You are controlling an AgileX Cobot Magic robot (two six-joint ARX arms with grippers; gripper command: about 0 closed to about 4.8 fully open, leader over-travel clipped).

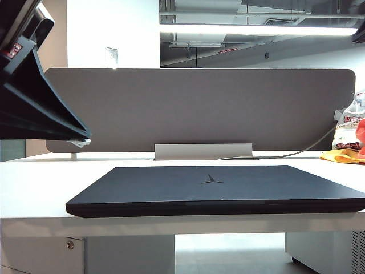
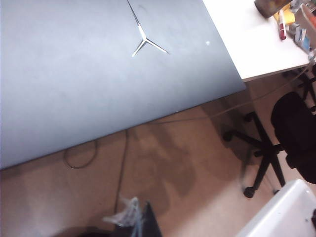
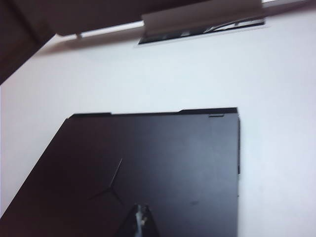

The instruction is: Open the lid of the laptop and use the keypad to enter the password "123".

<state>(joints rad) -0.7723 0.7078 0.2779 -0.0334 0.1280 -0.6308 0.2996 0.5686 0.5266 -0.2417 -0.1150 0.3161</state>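
In the exterior view the laptop point(image 1: 217, 191) lay shut at the table's point(image 1: 34, 188) front edge, its lid point(image 1: 211, 180) down flat and logo up, so the keypad was hidden. At about ten o'clock a dark arm loomed over the left side, its left gripper point(image 1: 80, 137) hanging well above the table with fingers pressed together on nothing. A grey desk divider point(image 1: 199, 108) stood behind at twelve o'clock, a cable and bright bags at three o'clock, and an office ceiling light overhead.

The left wrist view showed the lid point(image 2: 98, 84) filling ten o'clock, the gripper point(image 2: 136, 219) tip at six o'clock over bare floor, and an office chair point(image 2: 291, 133) at three o'clock.

In the right wrist view the right gripper point(image 3: 140, 222) sat at six o'clock, high above the lid point(image 3: 163, 168), apparently pinched shut and empty. White table lay all round and the divider's foot at twelve o'clock.

I judged the task barely begun: both arms were approaching for the opening step. The next move would call for a fingertip under the lid's front lip, lifting without sliding the laptop.
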